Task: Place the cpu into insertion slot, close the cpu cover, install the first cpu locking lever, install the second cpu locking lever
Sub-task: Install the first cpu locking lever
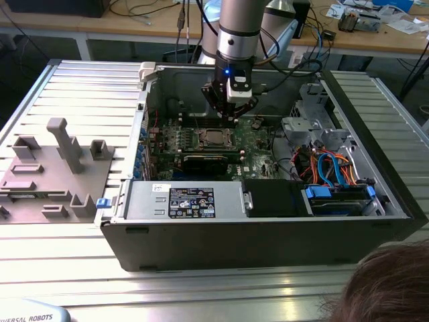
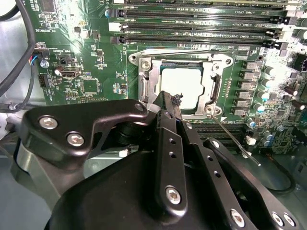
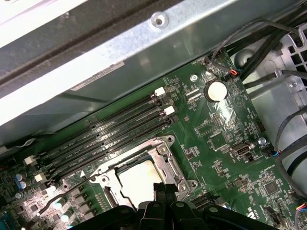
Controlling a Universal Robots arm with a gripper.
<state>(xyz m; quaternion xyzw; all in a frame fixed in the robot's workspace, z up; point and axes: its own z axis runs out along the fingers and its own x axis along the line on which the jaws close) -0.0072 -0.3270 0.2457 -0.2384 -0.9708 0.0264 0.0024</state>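
Ribbed aluminium worktop [image 1: 67, 80] runs under everything, with wooden desks behind it. At the exterior view's left sits a grey fixture [image 1: 50, 168] of upright blocks. Just beside it the open computer case [image 1: 268, 241] lies on its side, the power supply [image 1: 181, 201] along its near wall and the green motherboard [image 1: 258, 144] behind that. The arm [image 1: 238, 27] comes straight down into the case, and the gripper [image 1: 230, 111] hangs close above the board, just beyond the insertion slot [image 1: 216, 138]. In both wrist views the jaws are closed together, their black tips over the near edge of the socket; whether they touch it cannot be told. The cpu [image 2: 184, 86] lies flat in the slot, its pale metal top showing through the window of the cpu cover [image 2: 149, 86], which is folded down over it. One thin wire locking lever [image 2: 230, 135] sticks out slantwise from a socket corner, free of the board. Long black memory slots [image 2: 201, 24] run past the socket's far side. Toward the exterior view's right are blue cables [image 1: 328, 164] and the drive bay [image 1: 335, 201], and at the lower right corner a person's hair [image 1: 389, 285].
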